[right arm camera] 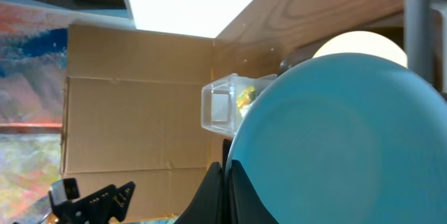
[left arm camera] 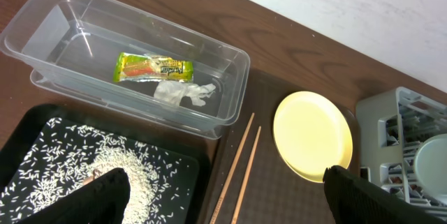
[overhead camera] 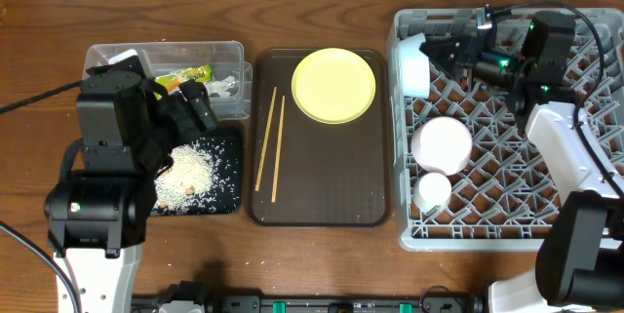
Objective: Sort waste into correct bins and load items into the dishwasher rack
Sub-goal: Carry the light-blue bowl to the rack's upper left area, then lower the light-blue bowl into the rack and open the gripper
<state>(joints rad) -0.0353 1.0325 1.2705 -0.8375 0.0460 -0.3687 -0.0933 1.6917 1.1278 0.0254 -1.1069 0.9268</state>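
Nearest, the white cup [overhead camera: 433, 190] and white bowl [overhead camera: 442, 143] sit in the dishwasher rack [overhead camera: 507, 225], and the left pincer [left arm camera: 223, 182] hangs wide open over rice scraps [overhead camera: 185, 172] on the black tray [overhead camera: 232, 196]. Next, 2 chopsticks [overhead camera: 266, 137] and the yellow plate [overhead camera: 333, 84] lie on the brown tray [overhead camera: 322, 186]. Farthest, wrapper [overhead camera: 183, 77] and napkin [overhead camera: 222, 86] rest in the clear tub [overhead camera: 229, 55], and the right pincer [overhead camera: 434, 50] is clamped on the light blue bowl [overhead camera: 411, 69] at the rack's far-left corner.

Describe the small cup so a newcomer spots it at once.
Find the grey dishwasher rack at far right. The small white cup sits toward its near-left corner. It is the smallest round white piece, just below the wider white bowl overhead.
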